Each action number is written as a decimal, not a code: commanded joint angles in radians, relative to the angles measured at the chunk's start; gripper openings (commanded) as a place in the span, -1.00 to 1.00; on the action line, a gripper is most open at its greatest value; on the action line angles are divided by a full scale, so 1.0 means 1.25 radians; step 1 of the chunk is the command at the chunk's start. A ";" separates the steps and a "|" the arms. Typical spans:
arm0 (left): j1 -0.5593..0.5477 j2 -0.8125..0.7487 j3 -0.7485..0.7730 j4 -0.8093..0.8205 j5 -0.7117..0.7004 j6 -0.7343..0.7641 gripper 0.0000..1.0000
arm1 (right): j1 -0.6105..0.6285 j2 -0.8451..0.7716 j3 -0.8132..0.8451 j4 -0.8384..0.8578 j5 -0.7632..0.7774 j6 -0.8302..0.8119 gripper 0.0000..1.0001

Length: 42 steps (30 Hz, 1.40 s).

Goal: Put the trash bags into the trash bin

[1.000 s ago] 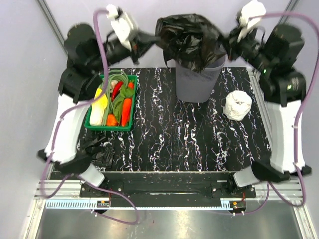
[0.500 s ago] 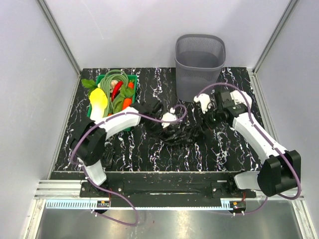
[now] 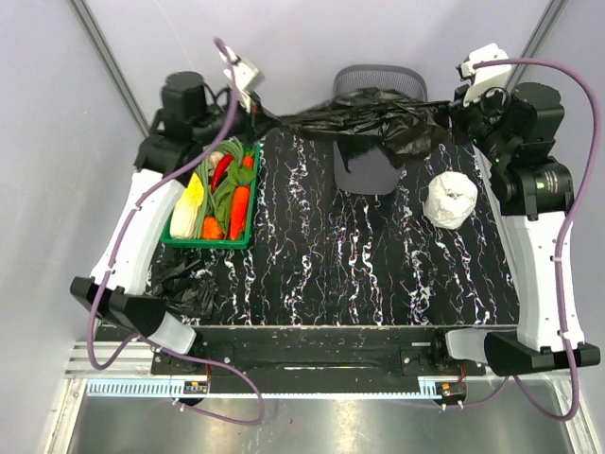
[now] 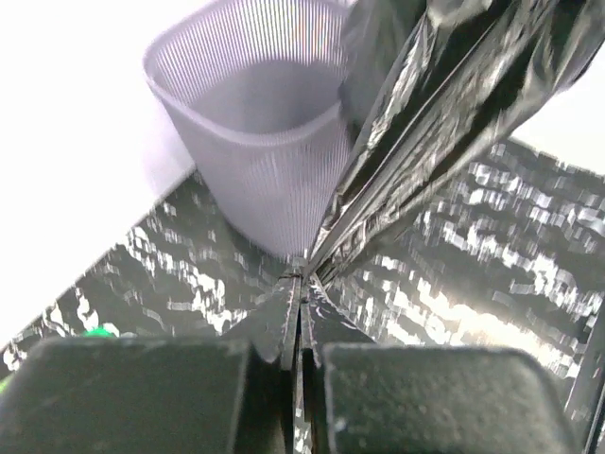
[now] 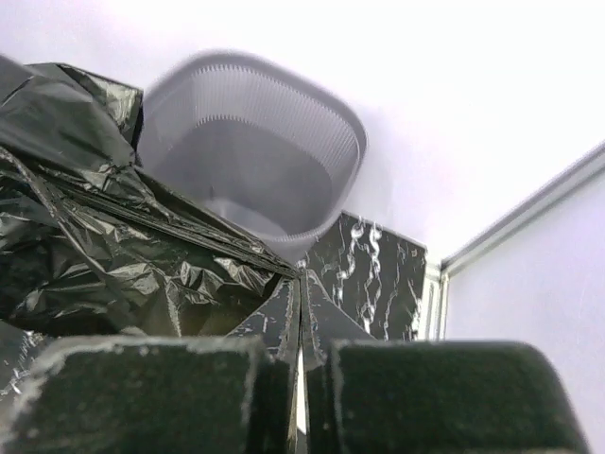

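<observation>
Two arms hold one black bag stretched out over the bin.

The left gripper (image 3: 267, 120) is pinched tight on the left end of the black bag (image 3: 373, 112). The bag runs long from left to right, over the top of the bin (image 3: 364, 175). The right gripper (image 3: 446, 112) is pinched tight on the other end. The bin sits under the middle of the bag, about as near to one arm as the other, so the bag likely needs to go down. The bin's mouth looks open, with room inside. On the counter (image 3: 331, 255), a second bag (image 3: 184, 284) lies far left, well apart from the bin, and a white roll (image 3: 451, 200) sits near the bin's right side.
</observation>
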 commanded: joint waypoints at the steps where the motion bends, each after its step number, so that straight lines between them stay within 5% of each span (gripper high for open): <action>1: 0.041 -0.003 0.102 0.069 0.065 -0.196 -1.00 | -0.012 -0.010 0.028 0.043 0.019 0.089 -1.00; 5: 0.005 -0.009 0.037 0.070 0.072 -0.163 -1.00 | -0.010 0.003 -0.034 -0.001 -0.173 0.128 -1.00; 9: -0.079 -0.020 -0.052 -0.017 -0.022 0.009 -1.00 | 0.004 0.028 -0.120 -0.104 -0.274 0.060 -1.00; 15: -0.100 0.011 -0.033 0.001 0.070 -0.075 -1.00 | 0.015 0.018 -0.166 -0.076 -0.339 0.088 -0.90; 19: -0.102 0.030 0.069 -0.028 0.092 -0.104 -1.00 | 0.015 0.045 -0.153 -0.082 -0.188 0.110 -0.20; 21: -0.102 0.030 0.104 -0.044 0.078 -0.099 -1.00 | 0.015 0.047 -0.153 -0.093 -0.118 0.116 -0.06; 23: -0.100 0.028 0.123 -0.050 0.072 -0.097 -1.00 | 0.015 0.027 -0.178 -0.099 -0.153 0.099 0.17; 27: -0.104 0.028 0.142 -0.043 0.073 -0.123 -1.00 | 0.016 -0.014 -0.274 -0.097 -0.364 0.109 0.99; 34: -0.126 0.058 0.169 -0.017 0.018 -0.182 -1.00 | 0.149 0.021 -0.369 -0.047 -0.474 0.125 0.99; 42: -0.131 0.074 0.184 -0.005 0.000 -0.205 -1.00 | 0.182 0.085 -0.420 0.091 -0.548 0.209 0.82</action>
